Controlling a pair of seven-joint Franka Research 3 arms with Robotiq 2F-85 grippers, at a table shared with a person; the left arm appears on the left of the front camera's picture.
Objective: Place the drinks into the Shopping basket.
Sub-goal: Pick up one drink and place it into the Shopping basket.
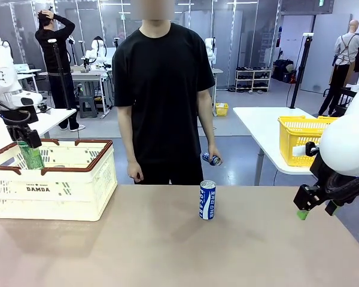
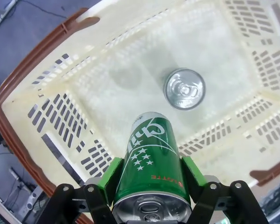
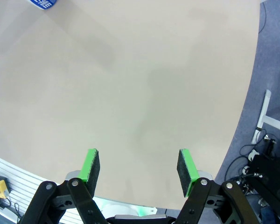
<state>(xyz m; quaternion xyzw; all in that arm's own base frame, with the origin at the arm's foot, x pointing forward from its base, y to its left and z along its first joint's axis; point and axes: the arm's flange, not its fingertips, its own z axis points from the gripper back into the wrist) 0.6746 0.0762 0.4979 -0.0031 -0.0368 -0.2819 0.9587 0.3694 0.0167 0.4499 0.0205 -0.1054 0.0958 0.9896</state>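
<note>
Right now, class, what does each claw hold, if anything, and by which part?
The left claw grips the green can by its sides near the top, above the basket. The right claw is open, holding nothing.

The Shopping basket (image 1: 54, 191) is cut off by the front view's left edge, its near rim hides the lower end of the green can (image 1: 31, 154), and the blue can (image 3: 43, 3) standing to its right is only a corner at the right wrist view's top edge.
</note>
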